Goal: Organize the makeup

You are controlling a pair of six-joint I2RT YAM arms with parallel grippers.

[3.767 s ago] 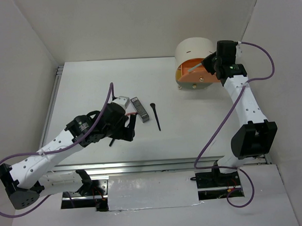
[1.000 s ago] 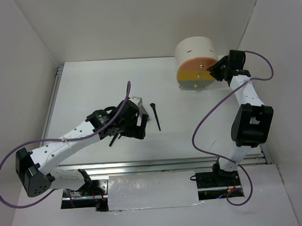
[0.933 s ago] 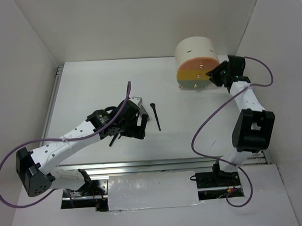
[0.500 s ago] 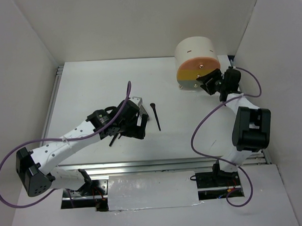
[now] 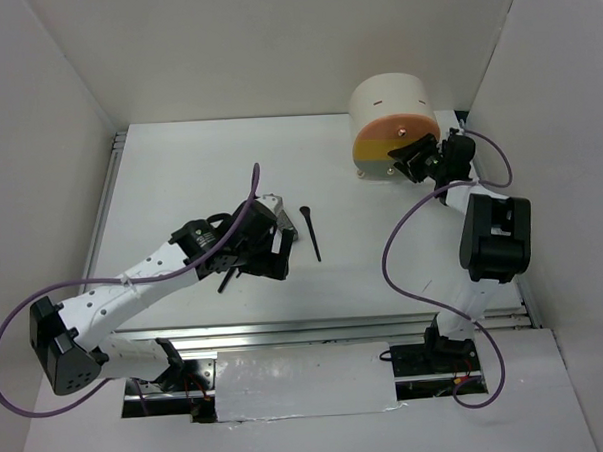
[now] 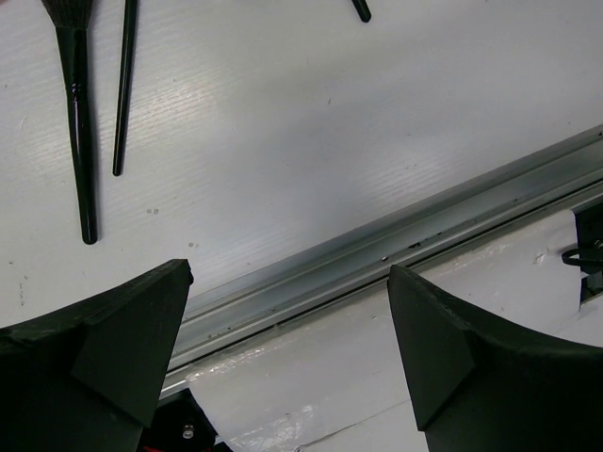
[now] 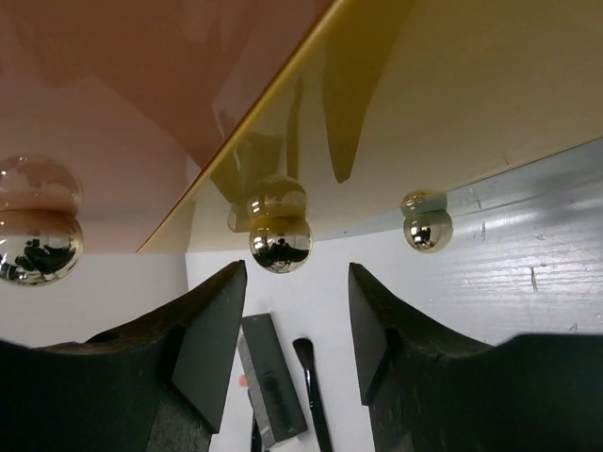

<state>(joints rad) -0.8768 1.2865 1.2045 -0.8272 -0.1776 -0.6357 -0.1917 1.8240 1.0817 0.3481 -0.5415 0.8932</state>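
Note:
The makeup lies mid-table. A black brush (image 5: pixel 310 232) lies in the open, and a thin black stick (image 5: pixel 224 284) pokes out from under my left arm. My left gripper (image 5: pixel 266 260) hovers over the pile, wide open and holding nothing (image 6: pixel 289 273). Its wrist view shows two black brushes (image 6: pixel 80 122) on the table beyond the fingers. My right gripper (image 5: pixel 411 164) faces the drawer fronts, open (image 7: pixel 295 275), with the yellow drawer's gold knob (image 7: pixel 280 243) just ahead of the gap. Past it lie a dark grey flat box and a black brush (image 7: pixel 311 386).
The cream round-topped drawer box (image 5: pixel 388 104) stands at the back right, all its drawer fronts shut. Two more gold knobs (image 7: pixel 427 229) show in the right wrist view. A metal rail (image 6: pixel 396 235) runs along the table's near edge. White walls enclose the table.
My right gripper has moved lower in front of the box's drawer fronts. The orange drawer, open earlier, is shut. My left arm has barely moved.

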